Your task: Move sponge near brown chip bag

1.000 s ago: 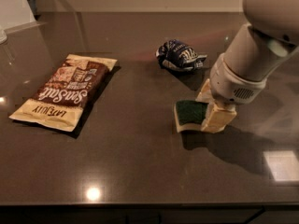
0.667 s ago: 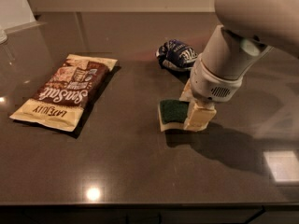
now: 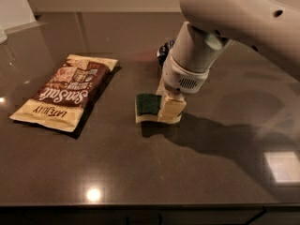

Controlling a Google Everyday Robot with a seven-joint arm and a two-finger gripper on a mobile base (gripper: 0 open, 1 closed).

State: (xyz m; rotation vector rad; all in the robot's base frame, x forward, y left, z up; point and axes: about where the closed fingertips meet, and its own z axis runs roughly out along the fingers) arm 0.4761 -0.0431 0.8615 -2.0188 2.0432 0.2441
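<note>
The sponge, dark green on top over a pale yellow body, is at the middle of the dark counter, low over or on its surface; I cannot tell which. My gripper comes down from the upper right and is shut on the sponge's right end with its cream fingers. The brown chip bag lies flat at the left, a short gap to the left of the sponge.
A small balled-up dark blue and white bag lies behind my arm, mostly hidden. The white arm fills the upper right. The counter's front edge runs along the bottom. A pale wall stands at the back.
My gripper has carried the sponge to the left, toward the brown chip bag. The arm now covers most of the small blue bag. The chip bag has not moved.
</note>
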